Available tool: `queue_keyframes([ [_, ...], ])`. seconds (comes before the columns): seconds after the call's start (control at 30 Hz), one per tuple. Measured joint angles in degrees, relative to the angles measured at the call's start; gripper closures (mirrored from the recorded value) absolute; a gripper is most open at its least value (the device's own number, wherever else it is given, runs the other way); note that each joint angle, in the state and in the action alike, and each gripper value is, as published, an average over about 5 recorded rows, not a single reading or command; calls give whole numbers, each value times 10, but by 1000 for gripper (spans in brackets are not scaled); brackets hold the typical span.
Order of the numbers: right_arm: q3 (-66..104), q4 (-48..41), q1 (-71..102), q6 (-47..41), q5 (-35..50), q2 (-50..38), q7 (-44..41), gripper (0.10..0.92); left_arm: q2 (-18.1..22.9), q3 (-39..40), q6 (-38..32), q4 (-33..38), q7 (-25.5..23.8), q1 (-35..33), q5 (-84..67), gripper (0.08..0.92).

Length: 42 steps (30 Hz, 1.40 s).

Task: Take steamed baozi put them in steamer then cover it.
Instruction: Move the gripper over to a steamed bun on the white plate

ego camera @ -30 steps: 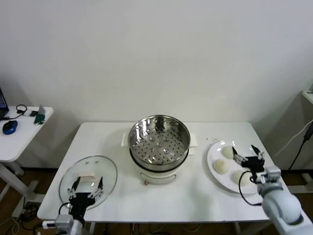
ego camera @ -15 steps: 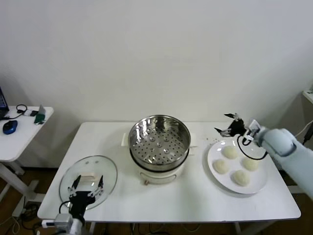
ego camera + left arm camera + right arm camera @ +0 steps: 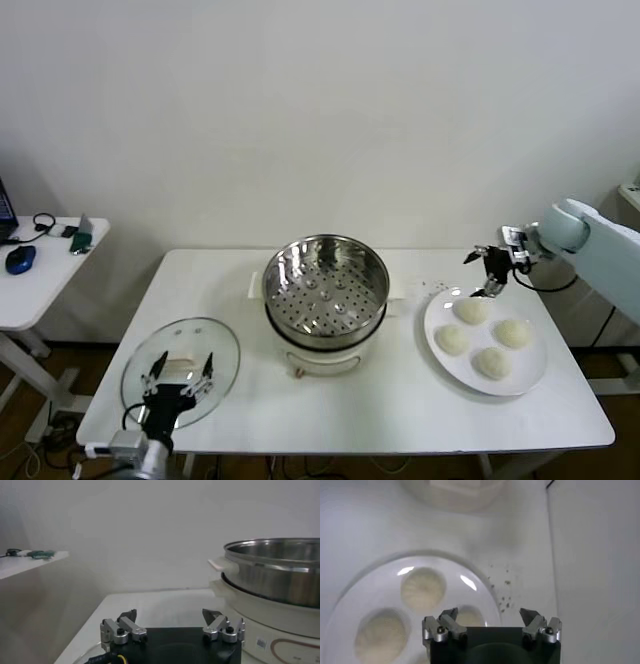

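Several cream-white baozi (image 3: 472,311) lie on a white plate (image 3: 531,375) at the table's right; they also show in the right wrist view (image 3: 423,588). My right gripper (image 3: 487,272) hangs open and empty well above the plate's far edge, over the nearest bun; in its wrist view (image 3: 489,616) the jaws stand wide apart. The steel steamer (image 3: 325,285) stands empty on its white base at the table's middle, and shows in the left wrist view (image 3: 280,565). The glass cover (image 3: 180,365) lies flat at the front left. My left gripper (image 3: 180,374), open, hovers over it.
A white side table (image 3: 40,275) with a mouse, headphones and small items stands to the left. Dark specks (image 3: 501,587) dot the tabletop between the plate and the cooker. The wall runs close behind the table.
My right arm has come down a little at the plate's far side, and now hangs over the nearest bun. The left gripper has barely shifted over the cover.
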<state>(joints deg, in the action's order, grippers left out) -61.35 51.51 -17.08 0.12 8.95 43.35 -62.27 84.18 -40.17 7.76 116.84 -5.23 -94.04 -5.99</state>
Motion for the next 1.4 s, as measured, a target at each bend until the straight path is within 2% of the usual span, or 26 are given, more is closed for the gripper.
queue_keyframes([
  [0.4,-8,-131,21,19,-57,83,-39,203,-15,-13,0,-7,-1,-3,-18,177],
  [1.17,112,-260,101,53,-160,158,-29,203,-14,-11,-5,-23,-1,-4,-18,177],
  [1.27,124,-270,105,57,-169,161,-27,233,-15,-12,-6,-24,-1,-5,-19,177],
  [1.4,138,-279,110,62,-173,164,-24,337,-16,-12,-7,-26,0,-5,-19,177],
])
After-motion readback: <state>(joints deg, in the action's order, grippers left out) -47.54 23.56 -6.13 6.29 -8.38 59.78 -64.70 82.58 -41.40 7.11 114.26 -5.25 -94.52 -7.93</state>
